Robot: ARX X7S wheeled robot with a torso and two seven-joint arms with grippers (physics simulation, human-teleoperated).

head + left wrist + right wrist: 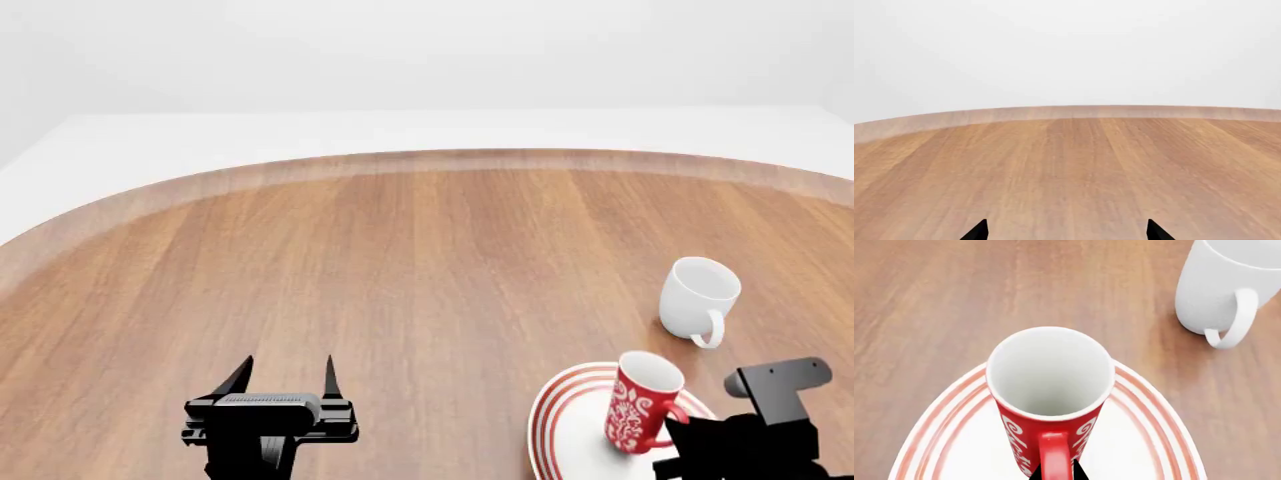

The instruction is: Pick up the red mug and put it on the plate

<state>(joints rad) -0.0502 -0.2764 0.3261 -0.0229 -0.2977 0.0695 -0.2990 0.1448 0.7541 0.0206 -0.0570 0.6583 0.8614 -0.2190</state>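
At the near right edge of the table [400, 260], the right gripper [1054, 475] is clamped on the handle of the red mug [643, 402], which stands upright over the plate [567, 420]. I judge the step in hand is release: confirm the base rests flat, then part the fingers slowly and back straight away from the handle. Farther off, keep clear of the white mug [698, 297]; the left gripper [283, 378] hangs spread and idle.

The red mug [642, 401], patterned in white with a white inside, stands upright and empty on the plate [567, 425]. The plate is round and white with red rings at its rim, lying flat on the tabletop [400, 260].
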